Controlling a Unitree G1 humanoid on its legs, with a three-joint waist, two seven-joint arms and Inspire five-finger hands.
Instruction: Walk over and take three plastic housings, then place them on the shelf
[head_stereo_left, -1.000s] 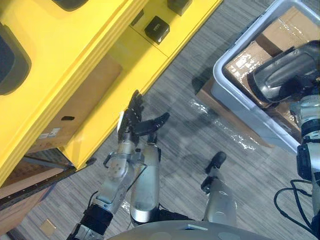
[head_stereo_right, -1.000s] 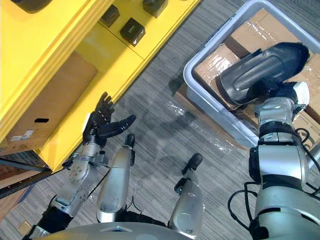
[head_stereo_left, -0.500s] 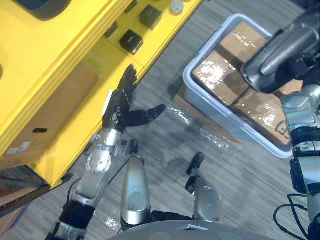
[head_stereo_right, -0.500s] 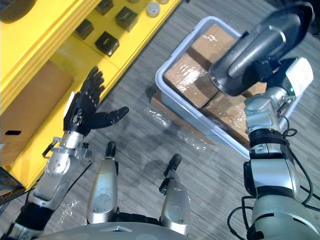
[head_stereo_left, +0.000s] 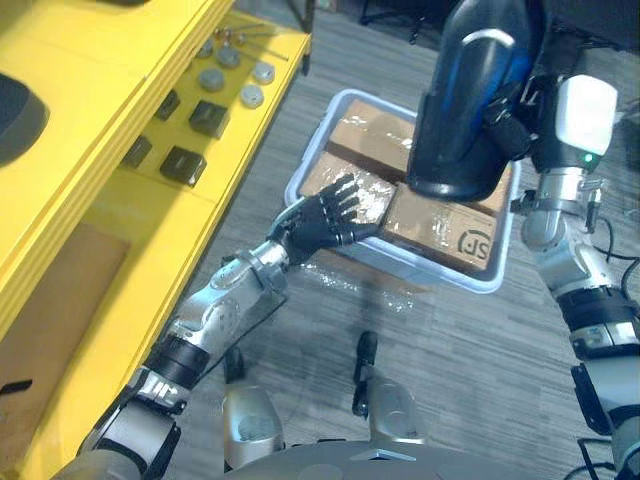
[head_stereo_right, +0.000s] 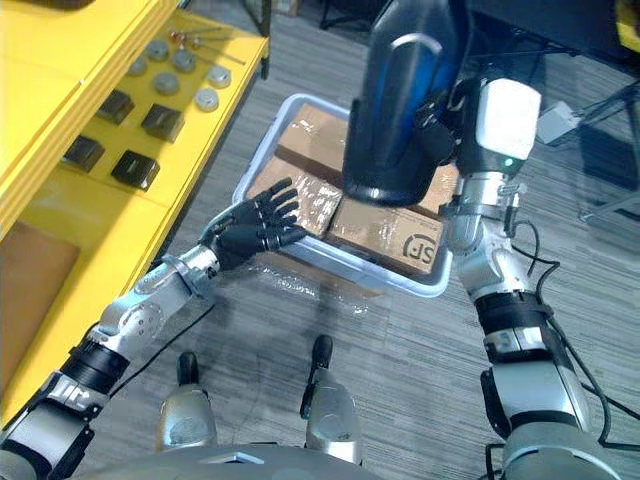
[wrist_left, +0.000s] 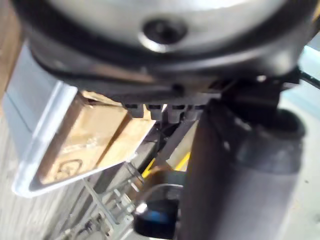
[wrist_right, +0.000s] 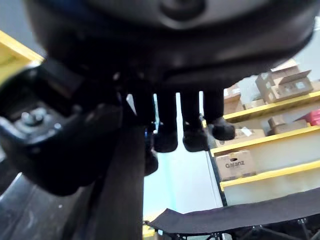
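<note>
My right hand (head_stereo_right: 447, 128) is shut on a large dark plastic housing (head_stereo_right: 405, 100) with a glossy blue sheen and holds it upright, high above the grey bin (head_stereo_right: 300, 262). In the right wrist view its fingers (wrist_right: 192, 125) curl round the housing's dark bulk (wrist_right: 120, 195). My left hand (head_stereo_left: 325, 215) is open with fingers spread over the bin's near left corner, above a film-wrapped carton (head_stereo_left: 365, 195); whether it touches I cannot tell. Another dark rounded piece (head_stereo_left: 18, 112) lies on the upper level of the yellow shelf (head_stereo_left: 110, 80).
The bin holds several cardboard cartons (head_stereo_left: 455, 230) and stands on a flat board on the grey carpet. On the shelf's lower board (head_stereo_left: 235, 140) lie small dark blocks (head_stereo_left: 183, 163) and grey discs (head_stereo_left: 250, 96). Open carpet (head_stereo_right: 400, 370) lies in front of the bin.
The camera has swung from the shelf toward the bin. My left hand went from beside the shelf to the bin's near corner. The right hand has lifted the housing higher and more upright.
</note>
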